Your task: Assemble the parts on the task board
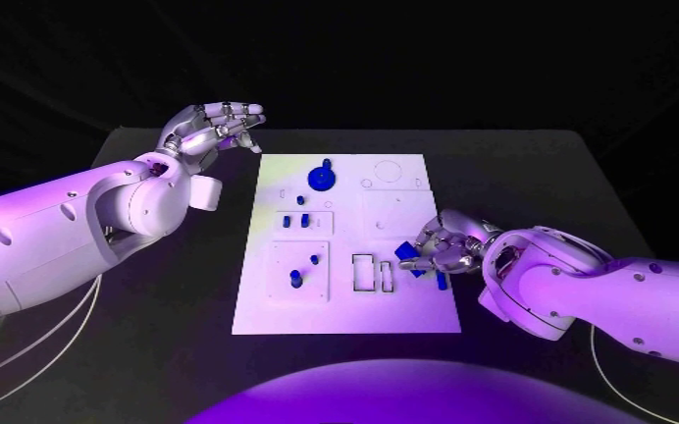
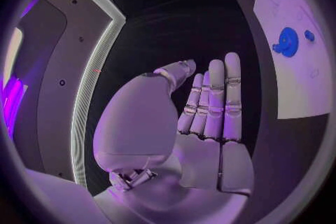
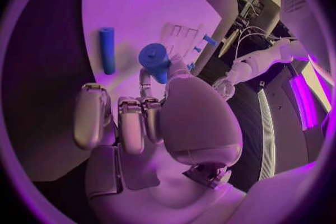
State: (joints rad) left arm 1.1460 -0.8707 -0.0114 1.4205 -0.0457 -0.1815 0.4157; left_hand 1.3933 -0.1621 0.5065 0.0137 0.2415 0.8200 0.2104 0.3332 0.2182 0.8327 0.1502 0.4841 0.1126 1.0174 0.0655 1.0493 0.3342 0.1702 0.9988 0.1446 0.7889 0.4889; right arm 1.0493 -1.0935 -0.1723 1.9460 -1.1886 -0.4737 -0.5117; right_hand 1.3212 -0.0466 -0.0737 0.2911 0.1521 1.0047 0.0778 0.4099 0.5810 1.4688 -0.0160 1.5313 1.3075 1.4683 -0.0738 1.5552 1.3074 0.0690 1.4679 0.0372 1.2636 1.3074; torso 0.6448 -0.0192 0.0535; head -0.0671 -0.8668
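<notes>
The right hand (image 1: 442, 247) pinches a short blue plastic cylinder (image 3: 155, 60) over the white rectangular task board (image 1: 425, 318), near its right edge, seemingly ready for insertion. The left hand (image 1: 215, 132) hovers empty beyond the board's far-left corner, fingers loosely extended, keeping clear.

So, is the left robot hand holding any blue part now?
No, the left robot hand holds nothing; its fingers are straight, and the blue round part lies apart on the task board.
</notes>
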